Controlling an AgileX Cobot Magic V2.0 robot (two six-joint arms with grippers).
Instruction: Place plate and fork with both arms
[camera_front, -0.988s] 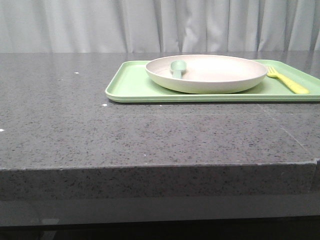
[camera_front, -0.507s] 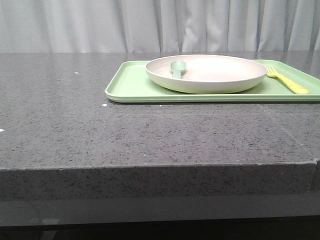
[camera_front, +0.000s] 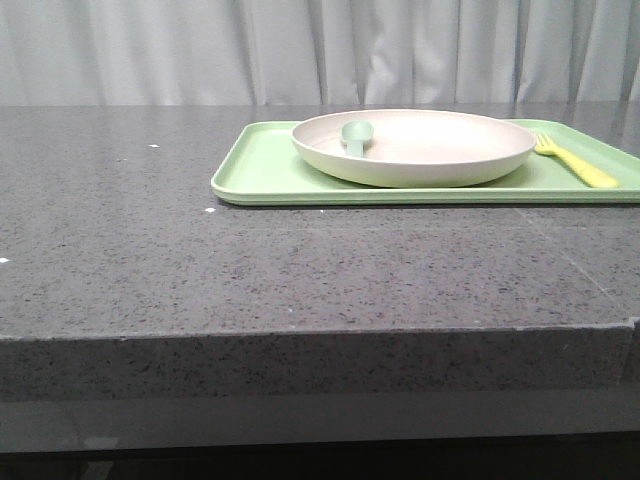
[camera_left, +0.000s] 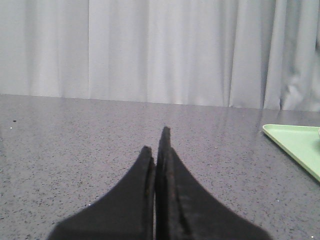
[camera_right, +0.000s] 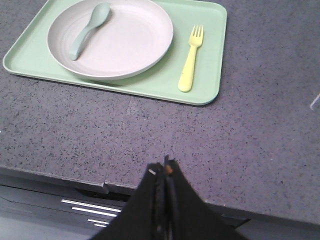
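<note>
Speckled grey stone counter (camera_front: 200, 250); matte round plate (camera_front: 420, 150), yellow plastic fork (camera_front: 575, 162).

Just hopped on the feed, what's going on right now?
Nothing is being handled. The plate sits on the green tray with a spoon lying in it, and the fork lies on the tray beside the plate. The left gripper and right gripper are shut and empty, away from the tray.

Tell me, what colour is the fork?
Bright yellow fork; clearest in the right wrist view.
</note>
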